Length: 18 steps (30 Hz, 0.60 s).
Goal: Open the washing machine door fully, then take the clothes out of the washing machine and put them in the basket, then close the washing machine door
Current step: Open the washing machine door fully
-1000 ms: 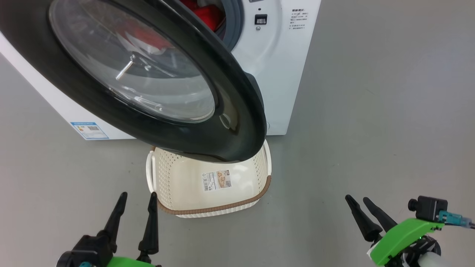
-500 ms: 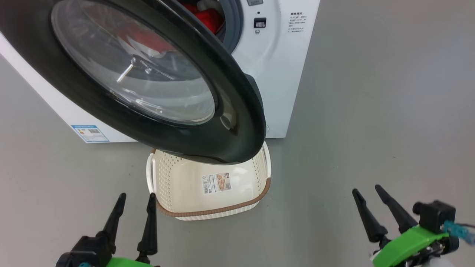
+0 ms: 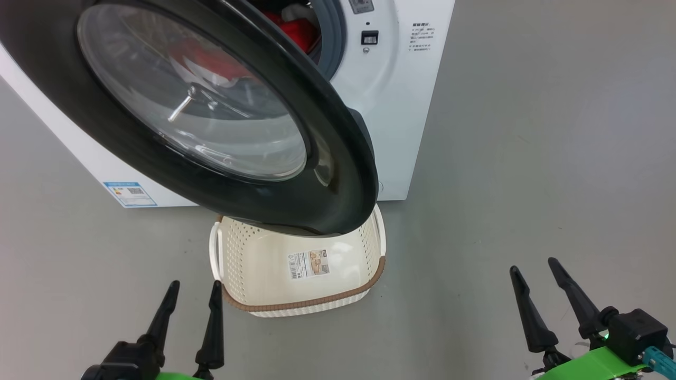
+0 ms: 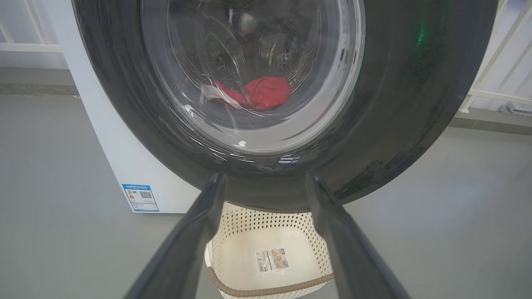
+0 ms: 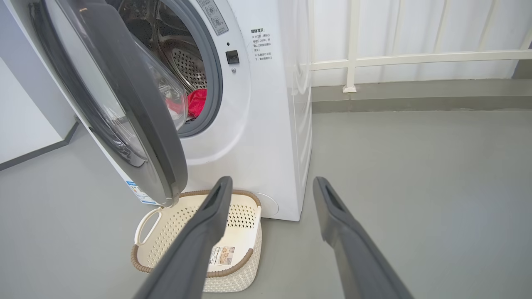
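Hanging spread and empty, the left fingers (image 3: pixel 213 327) and the right fingers (image 3: pixel 529 311) point toward the washing machine (image 3: pixel 391 105) from well out in front of it. Neither pair touches anything. Closer to the machine, the basket (image 3: pixel 240 258) sits on the floor (image 3: pixel 528 158) just before its front, open and with nothing in it but a label.

The washing machine door (image 3: pixel 211 116) stands partway swung out from the machine's front, hinged on the machine's left side. Its free edge reaches out over the basket in the head view. The clothes (image 5: pixel 195 101) lie inside the machine's drum, low behind the grey seal, red with a bit of white.

Opening the door fully looks like the step in hand. The door is probably rigid and fairly heavy, turning only on its hinge. Its glossy black rim and bulging glass would likely slip under a pinch. The better hold seems to be the free edge farthest from the hinge, where a grey bulge may be the handle. Hooking behind that rim should swing it wide. The clothes look soft, light and limp, so pinching a raised fold should lift them.
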Available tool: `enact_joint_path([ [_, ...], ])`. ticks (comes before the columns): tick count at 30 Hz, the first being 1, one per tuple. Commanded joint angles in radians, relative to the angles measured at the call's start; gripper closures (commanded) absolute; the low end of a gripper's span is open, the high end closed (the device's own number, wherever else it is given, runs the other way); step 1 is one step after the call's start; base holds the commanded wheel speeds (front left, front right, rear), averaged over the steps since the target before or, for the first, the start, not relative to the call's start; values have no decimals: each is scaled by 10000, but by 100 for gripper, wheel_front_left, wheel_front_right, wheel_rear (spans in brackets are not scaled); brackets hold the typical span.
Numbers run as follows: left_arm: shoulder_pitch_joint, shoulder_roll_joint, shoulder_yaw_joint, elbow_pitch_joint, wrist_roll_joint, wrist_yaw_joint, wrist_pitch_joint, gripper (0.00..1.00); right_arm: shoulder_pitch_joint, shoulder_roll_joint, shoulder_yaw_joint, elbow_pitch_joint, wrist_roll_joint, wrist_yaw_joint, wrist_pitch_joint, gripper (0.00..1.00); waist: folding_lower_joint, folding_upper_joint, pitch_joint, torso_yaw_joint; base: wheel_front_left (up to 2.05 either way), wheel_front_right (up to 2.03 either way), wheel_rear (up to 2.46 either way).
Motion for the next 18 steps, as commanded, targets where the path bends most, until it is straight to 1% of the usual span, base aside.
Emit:
enact_joint_path([
  [1, -47, 104, 327, -287, 81, -40, -124, 0, -1, -80, 114, -343, -141, 2, -87, 0, 0, 0, 8, 7, 0, 0, 0],
  [5, -42, 104, 383, -324, 80, -46, -124, 0, 276, 125, -356, -574, -598, 2, -87, 0, 0, 0, 29, 15, 0, 0, 0],
  [7, -32, 104, 392, -340, 75, -44, -124, 0, 367, 179, -469, -463, -677, 2, -87, 0, 0, 0, 27, 20, 0, 0, 0],
  [18, -31, 104, 402, -412, 81, -39, -124, 0, 374, 241, -521, -418, -771, 2, -87, 0, 0, 0, 74, 28, 0, 0, 0],
])
